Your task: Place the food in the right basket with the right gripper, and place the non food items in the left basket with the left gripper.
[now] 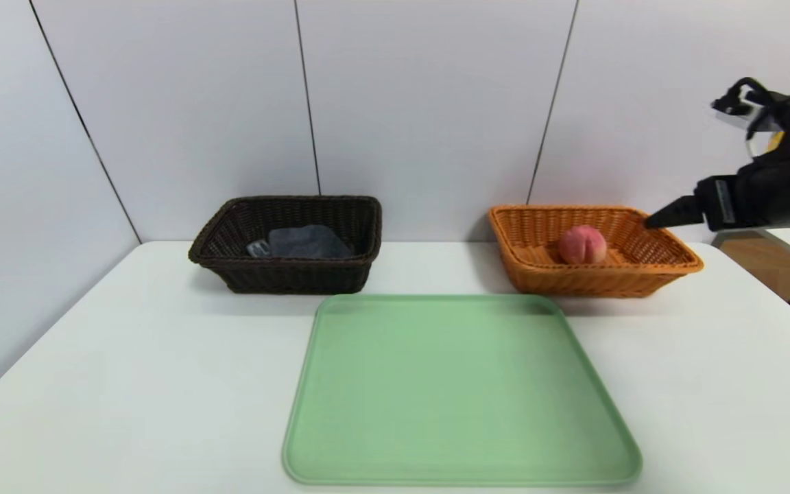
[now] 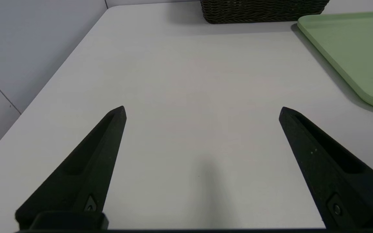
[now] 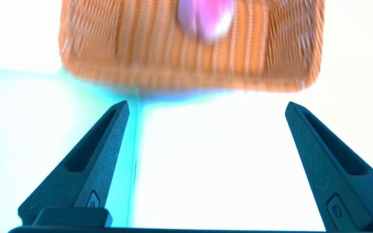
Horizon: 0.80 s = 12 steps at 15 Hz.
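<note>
Right gripper (image 3: 206,106), black, narrow dark fingers (image 3: 102,155) spread wide, nothing between them, touching nothing. Raised in the air at the table's right edge, tips angled down toward the near right rim of the shallow orange-tan woven wicker basket (image 1: 669,257), apart from it. Only one pointed fingertip visible from the head camera (image 1: 669,214), the other hidden behind the gripper body; arm cut off at the picture's right edge.

Round fuzzy pink-red peach (image 1: 582,245) resting inside that orange basket, near its middle, free of the gripper. Seen from the right wrist as a smeared pink blob (image 3: 206,16) against streaked orange weave (image 3: 108,38); cleft and basket detail impossible to make out there.

Left gripper (image 2: 202,110), black, fingers (image 2: 99,152) likewise spread wide and holding nothing, hanging low over bare white table (image 2: 189,81) near its left front part. Not visible from the head camera.

Deeper, very dark brown woven wicker basket (image 1: 230,264) at the table's back left, well apart from the orange one. Inside, a dark grey folded cloth (image 1: 309,241) and a small grey object (image 1: 258,248) beside it, too small to identify. Only the lower wall of this basket shown to the left wrist (image 2: 261,13).

Pale green rectangular plastic tray (image 1: 457,391) with rounded corners lying in front of and between both baskets; two corners visible from the left wrist (image 2: 351,48).
</note>
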### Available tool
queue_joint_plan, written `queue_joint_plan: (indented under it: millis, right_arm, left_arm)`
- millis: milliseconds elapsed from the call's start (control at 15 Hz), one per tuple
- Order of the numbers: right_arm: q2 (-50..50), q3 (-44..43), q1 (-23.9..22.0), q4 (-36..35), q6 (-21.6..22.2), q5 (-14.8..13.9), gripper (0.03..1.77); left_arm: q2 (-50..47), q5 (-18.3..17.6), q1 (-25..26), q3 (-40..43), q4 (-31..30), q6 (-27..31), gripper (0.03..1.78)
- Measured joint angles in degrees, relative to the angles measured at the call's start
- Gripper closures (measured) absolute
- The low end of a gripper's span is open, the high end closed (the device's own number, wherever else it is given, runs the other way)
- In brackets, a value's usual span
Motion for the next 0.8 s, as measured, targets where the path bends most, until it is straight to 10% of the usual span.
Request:
queue_joint_plan:
  millis: [800]
  right_arm:
    - [-59.3, 57.2, -3.4, -11.2, -5.2, 0.1, 0.11]
  left_arm:
    - [0.0, 0.0, 0.0, 0.0, 0.0, 0.0, 0.12]
